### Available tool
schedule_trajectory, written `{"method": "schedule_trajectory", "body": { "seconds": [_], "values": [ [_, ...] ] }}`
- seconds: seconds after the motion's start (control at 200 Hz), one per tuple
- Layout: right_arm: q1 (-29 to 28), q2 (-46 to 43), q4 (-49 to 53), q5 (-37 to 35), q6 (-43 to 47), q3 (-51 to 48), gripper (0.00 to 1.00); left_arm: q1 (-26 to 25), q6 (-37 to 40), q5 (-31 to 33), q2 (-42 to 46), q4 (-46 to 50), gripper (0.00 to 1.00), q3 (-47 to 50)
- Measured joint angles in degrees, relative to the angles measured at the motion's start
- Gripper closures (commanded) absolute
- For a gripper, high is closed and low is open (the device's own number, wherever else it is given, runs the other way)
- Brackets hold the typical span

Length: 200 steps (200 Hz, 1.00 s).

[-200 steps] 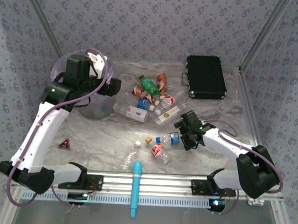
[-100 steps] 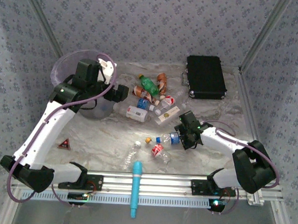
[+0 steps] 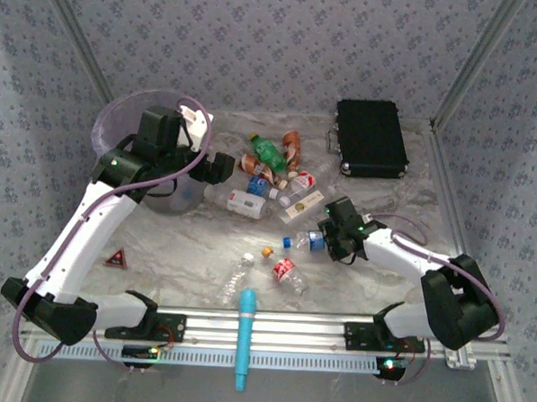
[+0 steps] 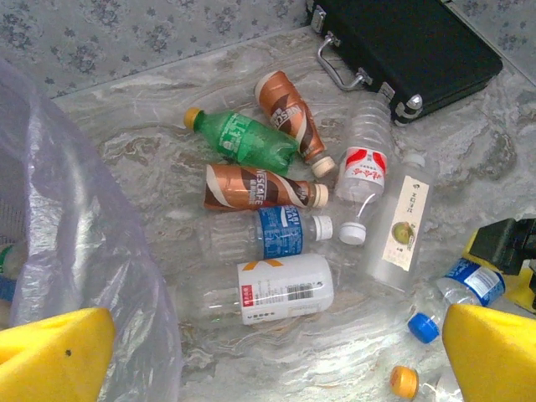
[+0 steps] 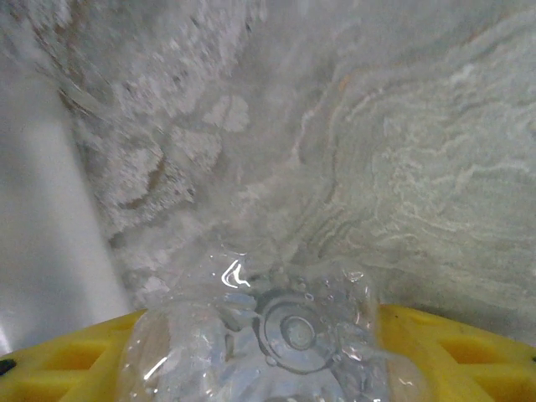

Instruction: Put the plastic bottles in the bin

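Bin is sited far left, lavender liner visible. Left gripper is held just right of it, fingers spread wide with nothing between them. Bottle cluster is lying mid-table toward the far side: white-label bottle nearest the bin, brown bottle and green bottle beyond it. Nearer the arms, crushed clear bottle and red-label bottle are scattered apart. Further right, blue-label bottle is pinched by right gripper, clear base wedged between the yellow fingers; whether it is lifted off the table can't be judged from the blur. Handling estimate: empties, very light, thin walls expected to cave and slip under squeeze. Hold is best taken across the labelled mid-body, gently.
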<state>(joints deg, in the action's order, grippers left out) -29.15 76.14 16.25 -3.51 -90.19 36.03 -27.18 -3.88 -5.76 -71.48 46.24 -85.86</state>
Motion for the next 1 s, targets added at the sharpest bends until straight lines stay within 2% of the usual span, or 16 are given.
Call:
{"method": "schedule_trajectory", "body": {
  "seconds": [0.245,0.405,0.545,0.64,0.76,0.999],
  "values": [
    [5.60,-6.32,1.70,0.66,3.87,0.44,0.44,-2.23,0.00,-4.98,-2.32,-0.24,0.00,-1.33],
    [11.41,-6.97,6.62,3.87,13.62,5.99,0.49,-5.73,0.20,-9.16,-5.73,-0.28,0.00,-4.50],
    [14.71,-6.69,11.65,7.39,25.42,14.08,0.51,-7.08,-3.15,-16.44,-8.31,-3.41,0.00,-4.61],
    [15.50,-4.66,15.41,10.86,34.51,21.51,0.53,-8.44,-6.95,-21.49,-11.21,-8.48,0.00,-4.61],
    [15.41,-1.68,18.29,16.04,44.28,29.77,0.54,-12.00,-9.86,-24.55,-15.17,-12.59,0.01,-4.61],
    [15.17,-0.44,18.82,24.57,50.90,36.52,0.54,-15.78,-12.81,-26.51,-20.81,-14.86,0.02,-4.61]
  ]
}}
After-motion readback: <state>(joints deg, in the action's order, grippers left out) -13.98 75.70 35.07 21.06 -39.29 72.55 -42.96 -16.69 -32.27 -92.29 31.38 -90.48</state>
